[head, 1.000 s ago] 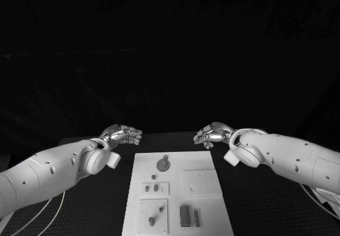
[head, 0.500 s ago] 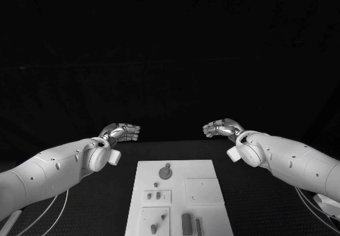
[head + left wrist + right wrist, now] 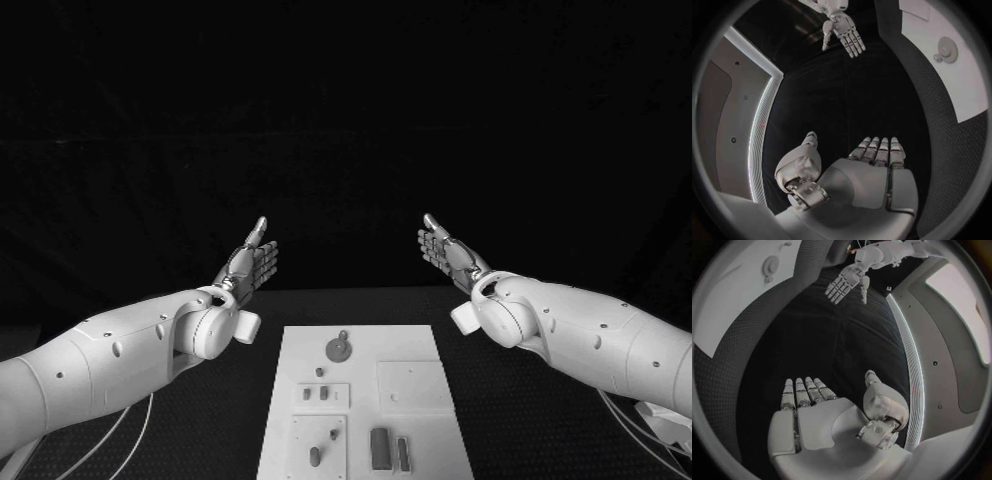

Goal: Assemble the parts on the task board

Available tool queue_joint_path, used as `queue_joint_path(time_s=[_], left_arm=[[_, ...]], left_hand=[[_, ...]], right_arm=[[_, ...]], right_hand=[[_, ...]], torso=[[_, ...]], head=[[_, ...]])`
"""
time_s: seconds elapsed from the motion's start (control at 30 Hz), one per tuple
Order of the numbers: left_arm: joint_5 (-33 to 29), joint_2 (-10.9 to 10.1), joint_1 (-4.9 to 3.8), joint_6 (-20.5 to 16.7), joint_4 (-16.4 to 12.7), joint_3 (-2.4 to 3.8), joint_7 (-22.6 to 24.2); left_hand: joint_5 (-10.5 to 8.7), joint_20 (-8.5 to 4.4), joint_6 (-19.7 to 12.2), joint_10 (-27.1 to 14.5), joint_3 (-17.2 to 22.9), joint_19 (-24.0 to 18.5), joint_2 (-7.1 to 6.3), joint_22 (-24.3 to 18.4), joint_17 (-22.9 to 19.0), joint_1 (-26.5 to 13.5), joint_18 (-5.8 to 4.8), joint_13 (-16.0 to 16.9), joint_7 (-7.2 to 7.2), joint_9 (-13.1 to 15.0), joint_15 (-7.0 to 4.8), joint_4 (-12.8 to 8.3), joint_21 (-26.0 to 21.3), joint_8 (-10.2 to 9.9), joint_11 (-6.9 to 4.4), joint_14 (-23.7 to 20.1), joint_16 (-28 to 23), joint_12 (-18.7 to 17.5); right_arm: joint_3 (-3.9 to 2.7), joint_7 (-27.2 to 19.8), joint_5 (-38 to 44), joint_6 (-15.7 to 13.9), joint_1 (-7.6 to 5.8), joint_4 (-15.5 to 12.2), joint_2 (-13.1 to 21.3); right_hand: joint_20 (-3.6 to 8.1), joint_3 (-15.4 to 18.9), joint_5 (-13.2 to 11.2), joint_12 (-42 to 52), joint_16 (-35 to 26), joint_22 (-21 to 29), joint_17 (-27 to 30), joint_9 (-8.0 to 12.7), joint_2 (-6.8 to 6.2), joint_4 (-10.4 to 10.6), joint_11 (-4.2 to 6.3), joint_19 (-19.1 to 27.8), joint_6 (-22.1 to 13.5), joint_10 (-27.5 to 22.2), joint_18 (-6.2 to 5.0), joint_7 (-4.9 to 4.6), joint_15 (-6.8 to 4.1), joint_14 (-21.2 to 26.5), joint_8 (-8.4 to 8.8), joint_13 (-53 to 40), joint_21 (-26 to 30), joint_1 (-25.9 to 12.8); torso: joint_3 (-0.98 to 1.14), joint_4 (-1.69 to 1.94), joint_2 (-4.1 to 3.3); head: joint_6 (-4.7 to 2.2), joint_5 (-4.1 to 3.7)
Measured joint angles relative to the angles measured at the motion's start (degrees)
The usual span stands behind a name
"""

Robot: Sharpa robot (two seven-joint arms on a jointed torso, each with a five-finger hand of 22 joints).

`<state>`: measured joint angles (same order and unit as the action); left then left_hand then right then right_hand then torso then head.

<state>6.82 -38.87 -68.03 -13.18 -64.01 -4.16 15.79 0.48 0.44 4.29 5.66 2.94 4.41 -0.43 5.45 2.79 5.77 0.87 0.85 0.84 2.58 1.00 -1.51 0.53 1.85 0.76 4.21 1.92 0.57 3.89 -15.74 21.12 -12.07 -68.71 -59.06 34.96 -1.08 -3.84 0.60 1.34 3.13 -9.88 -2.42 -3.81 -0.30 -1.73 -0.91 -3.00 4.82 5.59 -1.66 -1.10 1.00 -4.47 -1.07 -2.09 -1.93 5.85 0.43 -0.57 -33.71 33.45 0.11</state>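
Board [image 3: 411, 345] lies mid-table; parts [image 3: 338, 348] sit spread over it, round one far end, bars near end. Left hand [image 3: 248, 264] and right hand [image 3: 451, 256] hover beyond far edge, fingers straight and spread, holding nothing. Stage unclear: start or finish. Dark table either side gives free room.

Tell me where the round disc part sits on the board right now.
In the head view, the round disc part lies at the task board's far end, left of centre, between the two arms.
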Motion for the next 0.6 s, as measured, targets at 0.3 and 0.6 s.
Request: queue_joint_path(time_s=[0.3, 0.6], left_arm=[[-2.4, -3.5, 4.87, -12.5, -15.7, 2.56, 4.9], [-5.0, -5.6, 7.59, -24.4, -24.8, 3.98, 9.9]], left_hand=[[-0.29, -0.45, -4.0, -5.4, -2.7, -4.2, 0.44, -5.3, -2.7, -5.4, 0.02, -0.7, -0.86, -2.5, -1.00, 1.5, -0.3, -1.7, -0.76, -4.0, -1.7, -0.4], [-0.29, -0.45, -4.0, -5.4, -2.7, -4.2, 0.45, -5.4, -2.7, -5.4, 0.02, -0.8, -0.86, -2.5, -1.00, 1.5, -0.3, -1.7, -0.76, -4.0, -1.7, -0.4]], right_arm=[[-2.09, -4.3, -7.4, -11.4, 4.53, -16.1, 5.1], [-3.57, -9.3, -15.6, -23.9, 7.85, -28.2, 8.9]], right_hand=[[0.99, 2.9, -0.2, -0.8, -2.4, 7.8, 1.9, 3.0, 0.30, 1.4, 0.77, 2.1, -3.5, -4.3, 0.86, 0.91, -0.95, 3.3, 0.61, 1.7, 1.2, -4.3], [1.07, 3.6, -0.2, -1.1, -2.9, 9.8, 2.4, 3.8, 0.29, 1.7, 0.92, 2.7, -4.6, -5.4, 0.86, 1.10, -0.97, 4.2, 0.88, 2.0, 1.7, -5.5]], torso=[[-0.37, 0.51, 2.14], [-0.42, 0.57, 2.48]], head=[[0.87, -0.10], [0.92, -0.11]])
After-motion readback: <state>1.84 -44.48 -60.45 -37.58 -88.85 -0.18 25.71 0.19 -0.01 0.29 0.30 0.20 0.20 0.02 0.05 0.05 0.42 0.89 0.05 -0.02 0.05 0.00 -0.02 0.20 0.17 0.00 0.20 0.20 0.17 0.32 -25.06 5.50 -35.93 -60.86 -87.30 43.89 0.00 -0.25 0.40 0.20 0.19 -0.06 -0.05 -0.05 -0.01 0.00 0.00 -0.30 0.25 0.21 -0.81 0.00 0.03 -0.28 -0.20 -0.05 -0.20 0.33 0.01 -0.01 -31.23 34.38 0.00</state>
